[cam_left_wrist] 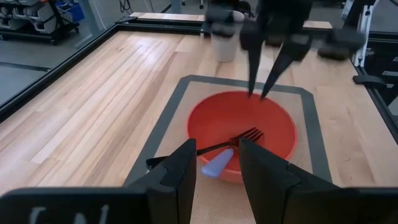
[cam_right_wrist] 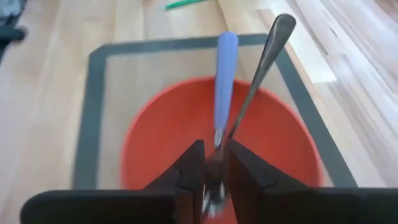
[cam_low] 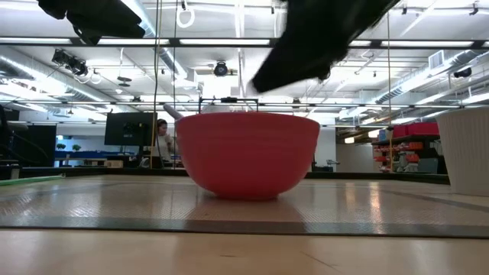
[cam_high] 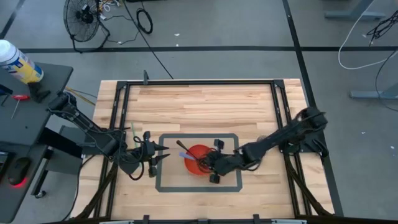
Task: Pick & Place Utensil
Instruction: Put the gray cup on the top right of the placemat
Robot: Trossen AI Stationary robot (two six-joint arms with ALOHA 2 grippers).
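A red bowl stands on a grey-edged mat. A dark metal fork lies with its tines in the bowl, and its handle leans over the rim on the table's left side. A blue-handled utensil leans on the same rim beside it. My right gripper hangs over the bowl, pointing down. Its fingers are a narrow gap apart with nothing between them. My left gripper is open, level, just left of the bowl.
A white cup stands past the bowl, toward the table's right side. A green stick lies on the wood left of the mat. A black frame runs along the table's edges. Bare wood lies toward the far edge.
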